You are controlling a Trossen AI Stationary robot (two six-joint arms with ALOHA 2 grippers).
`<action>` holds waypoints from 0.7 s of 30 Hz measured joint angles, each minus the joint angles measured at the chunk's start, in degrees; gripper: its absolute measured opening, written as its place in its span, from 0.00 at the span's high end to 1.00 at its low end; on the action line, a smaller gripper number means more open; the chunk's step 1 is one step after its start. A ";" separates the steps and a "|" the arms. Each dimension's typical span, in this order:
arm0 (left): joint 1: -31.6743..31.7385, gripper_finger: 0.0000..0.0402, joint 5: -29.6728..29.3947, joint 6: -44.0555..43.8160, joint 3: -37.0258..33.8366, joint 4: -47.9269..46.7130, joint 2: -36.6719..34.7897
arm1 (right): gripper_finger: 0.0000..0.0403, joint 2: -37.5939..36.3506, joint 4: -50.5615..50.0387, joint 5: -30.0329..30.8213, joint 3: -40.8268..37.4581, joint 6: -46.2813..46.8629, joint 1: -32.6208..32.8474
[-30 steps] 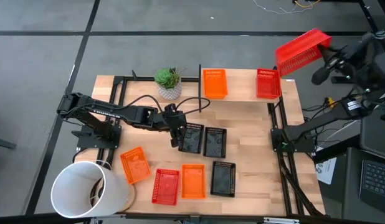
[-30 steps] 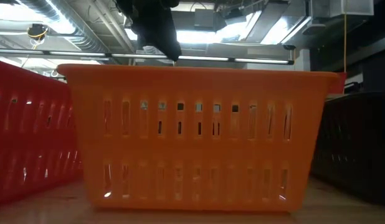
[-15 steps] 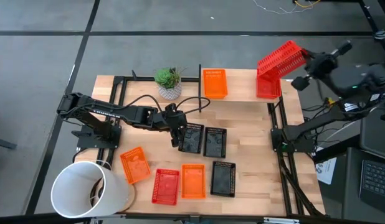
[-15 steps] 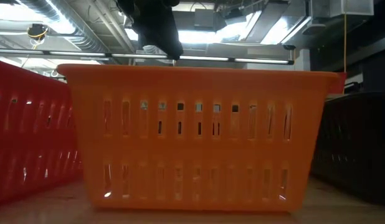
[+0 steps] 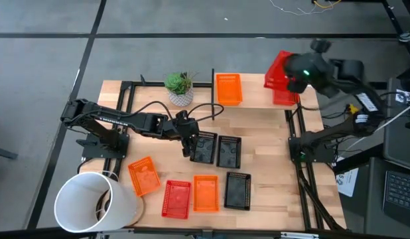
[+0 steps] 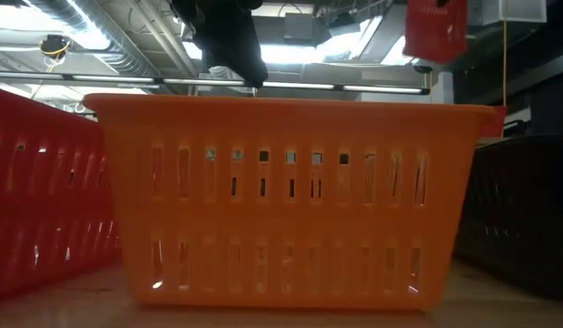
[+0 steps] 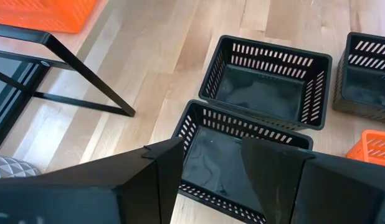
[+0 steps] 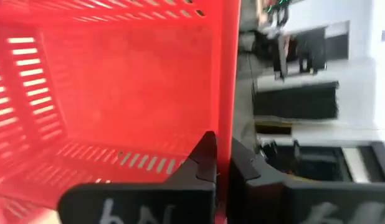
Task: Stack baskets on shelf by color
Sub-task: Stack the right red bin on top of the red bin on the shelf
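Note:
My right gripper [image 5: 290,75] is shut on a red basket [image 5: 278,68] and holds it in the air over the right end of the shelf [image 5: 257,91], above a second red basket [image 5: 285,97] standing on the board. An orange basket [image 5: 228,88] stands on the shelf's left part. My left gripper [image 5: 190,144] is part open in the air, well above a black basket [image 7: 242,158] on the table. My right gripper pinches the red basket's wall at its rim [image 8: 225,112], one finger inside the basket and one outside. The basket is lifted clear and tilted, and it shows high up in the low view [image 6: 435,27].
Loose baskets lie on the table: two more black ones [image 5: 229,151] [image 5: 237,190], two orange [image 5: 205,192] [image 5: 143,175] and one red [image 5: 176,198]. A potted plant [image 5: 180,87] stands left of the shelf, and a big white bucket [image 5: 92,202] is at the near left corner.
My right arm has carried the red basket from beyond the table's far right corner toward the left, until it hangs over the shelf's right end. The basket has turned about on the way. It now shows in the low view.

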 joint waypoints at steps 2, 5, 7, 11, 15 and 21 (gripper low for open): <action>-0.01 0.61 0.01 0.00 0.00 -0.02 0.00 | 1.00 2.15 -0.11 -0.53 0.59 -3.91 -4.85; -0.01 0.61 0.01 0.00 0.00 -0.02 0.00 | 1.00 4.94 1.70 -4.68 1.40 -7.73 -9.94; 0.01 0.61 0.01 0.00 0.00 -0.02 0.00 | 1.00 5.94 3.34 -9.48 1.44 -7.85 -12.31; -0.01 0.61 0.01 0.02 0.00 -0.02 0.00 | 1.00 7.31 0.96 -12.63 1.51 -12.49 -14.37; 0.00 0.61 0.00 0.04 0.00 -0.03 0.00 | 1.00 9.68 -0.33 -18.85 1.51 -14.58 -17.89; 0.01 0.61 0.00 0.02 0.00 -0.04 0.00 | 1.00 13.58 -1.91 -25.91 1.19 -12.60 -22.34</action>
